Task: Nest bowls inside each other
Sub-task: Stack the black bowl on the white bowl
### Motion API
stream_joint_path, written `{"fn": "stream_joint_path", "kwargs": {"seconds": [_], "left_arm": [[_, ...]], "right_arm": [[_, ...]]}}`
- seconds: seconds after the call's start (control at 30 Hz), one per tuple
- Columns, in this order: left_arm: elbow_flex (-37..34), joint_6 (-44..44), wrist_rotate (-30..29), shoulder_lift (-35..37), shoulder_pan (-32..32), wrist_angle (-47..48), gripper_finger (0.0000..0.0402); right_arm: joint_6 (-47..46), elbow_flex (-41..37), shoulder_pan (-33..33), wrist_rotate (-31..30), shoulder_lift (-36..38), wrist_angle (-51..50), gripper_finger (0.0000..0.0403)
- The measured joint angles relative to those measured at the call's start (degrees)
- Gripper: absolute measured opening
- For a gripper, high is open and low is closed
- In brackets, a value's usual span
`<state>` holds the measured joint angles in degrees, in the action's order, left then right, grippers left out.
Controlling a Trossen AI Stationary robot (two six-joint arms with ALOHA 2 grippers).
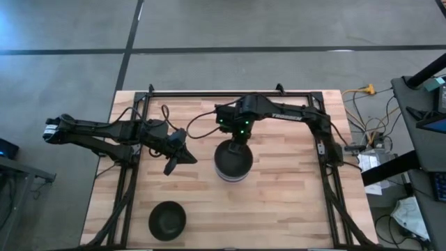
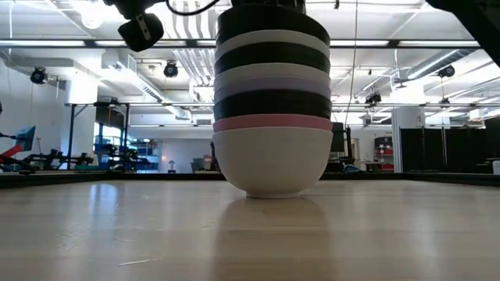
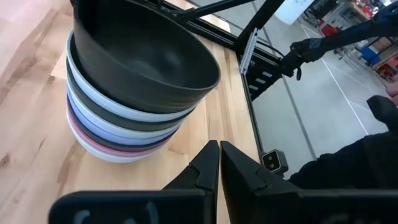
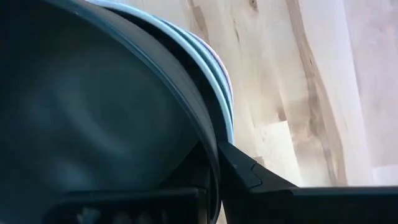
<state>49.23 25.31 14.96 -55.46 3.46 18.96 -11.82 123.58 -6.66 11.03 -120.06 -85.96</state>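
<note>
The right gripper (image 1: pixel 237 141) pinches the rim of the top black bowl (image 3: pixel 146 56), seating it on the stack (image 2: pixel 272 117) at mid-table. The left gripper (image 1: pixel 178 155), fingers closed and empty, waits beside it. One lone black bowl (image 1: pixel 167 219) remains near the front edge; next likely calls for releasing, then fetching it.

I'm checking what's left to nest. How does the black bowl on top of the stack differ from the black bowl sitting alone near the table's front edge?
The top black bowl sits nested on the stack, with the right gripper shut on its rim. The lone black bowl rests directly on the table, untouched by either gripper. Both are upright, black and look alike in size.
</note>
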Motion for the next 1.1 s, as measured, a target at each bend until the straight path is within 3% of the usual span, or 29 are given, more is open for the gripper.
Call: {"fn": "stream_joint_path", "kwargs": {"seconds": [0.53, 1.1], "left_arm": [[0.0, 1.39, 0.0, 0.0, 0.0, -0.04, 0.0], [0.0, 1.34, 0.0, 0.0, 0.0, -0.07, 0.0]], "right_arm": [[1.39, 0.77, 0.02, -0.33, -1.16, -1.6, 0.002], [-1.24, 0.69, 0.0, -1.0, 1.07, -0.61, 0.0173]]}}
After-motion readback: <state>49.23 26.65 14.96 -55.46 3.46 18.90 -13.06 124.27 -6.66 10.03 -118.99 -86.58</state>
